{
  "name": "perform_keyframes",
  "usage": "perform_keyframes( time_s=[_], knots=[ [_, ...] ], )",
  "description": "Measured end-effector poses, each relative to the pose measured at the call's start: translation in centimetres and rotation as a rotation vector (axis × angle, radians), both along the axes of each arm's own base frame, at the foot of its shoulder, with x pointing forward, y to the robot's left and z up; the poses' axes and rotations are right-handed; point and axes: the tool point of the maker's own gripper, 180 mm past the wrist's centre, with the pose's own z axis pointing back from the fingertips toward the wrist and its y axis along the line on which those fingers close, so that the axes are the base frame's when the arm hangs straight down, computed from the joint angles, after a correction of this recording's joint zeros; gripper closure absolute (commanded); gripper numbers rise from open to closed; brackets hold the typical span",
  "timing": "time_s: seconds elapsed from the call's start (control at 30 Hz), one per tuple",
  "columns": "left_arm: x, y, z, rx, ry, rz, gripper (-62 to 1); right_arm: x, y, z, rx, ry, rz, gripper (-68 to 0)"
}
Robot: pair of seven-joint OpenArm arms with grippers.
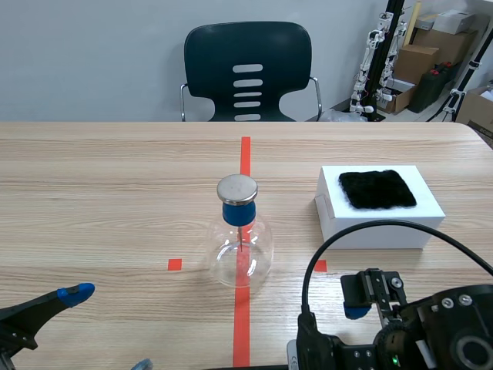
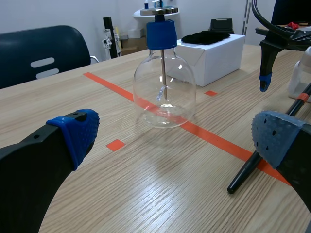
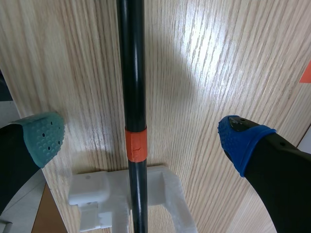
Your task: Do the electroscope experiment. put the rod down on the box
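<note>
1. The right fingers (image 3: 240, 141) stand wide open, and the black rod (image 3: 132, 73) lies between them, touching neither, on a white holder (image 3: 92, 189).
2. The left fingers (image 2: 77, 131) are spread too, holding nothing.

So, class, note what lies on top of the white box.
A black fuzzy cloth lies on the white box, leaving its edges bare. The lid beneath the cloth is hidden.

Chair (image 1: 248, 71): dark, slotted back; is standing just beyond the table's far edge, facing it
Table (image 1: 115, 193): light wood grain; is carrying orange-red tape marks
Cardboard boxes (image 1: 418, 58): are sitting stacked at far right, behind the table
White holder (image 3: 92, 191): moulded plastic; is resting on the wood
</note>
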Motion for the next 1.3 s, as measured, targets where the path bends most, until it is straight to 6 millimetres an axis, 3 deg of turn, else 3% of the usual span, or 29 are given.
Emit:
perform_keyframes(
  time_s=[0.67, 0.93, 1.1, 1.3],
  knots=[
    [0.0, 0.0, 0.0, 0.000, 0.000, 0.000, -62.3, 0.0, 0.0, 0.0, 0.000, -0.001, 0.000, -67.9],
    [0.0, 0.0, 0.0, 0.000, 0.000, 0.000, -62.3, 0.6, 0.9, 1.3, 0.028, -0.026, -0.005, -67.9],
    [0.0, 0.0, 0.0, 0.000, 0.000, 0.000, -62.3, 1.3, 1.5, 3.6, 0.137, -0.056, -0.074, -67.9],
    [0.0, 0.0, 0.0, 0.000, 0.000, 0.000, -62.3, 3.8, 1.3, 9.2, 0.341, -0.190, -0.166, -67.9]
  ],
)
